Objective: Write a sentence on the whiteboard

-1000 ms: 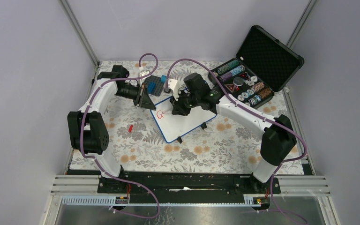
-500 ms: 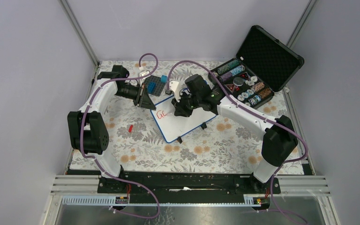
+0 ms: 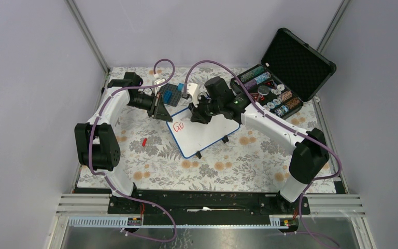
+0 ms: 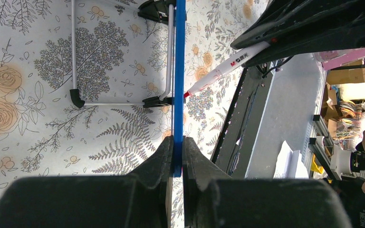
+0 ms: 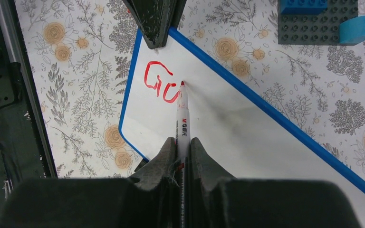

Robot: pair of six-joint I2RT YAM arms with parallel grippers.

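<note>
Across the overhead view, a floral worktop (image 3: 150,166); at upper right, an open black case (image 3: 295,67) of chips, well apart from the work. At centre, lying slanted, the whiteboard (image 3: 207,137) — blue rim, mostly bare white. Pinched at its left corner by the left tool (image 4: 177,142), jaws narrow on the rim, board seen edge-on in that wrist view. Over the board's upper middle, the right tool (image 5: 182,142), closed on a white marker (image 5: 184,116) pointing straight up the right wrist frame. Red tip touching the board at the top of the second letter. Of the sentence (image 5: 159,80), only two red letters so far, at upper left of the board near the pinched corner; the second seemingly not quite closed. Barely begun, by the look of it. Next strokes likely rightward and down the right wrist frame, along the long rim — away from the left tool, into bare white. Right arm alone placed for writing; left only for steadying.
</note>
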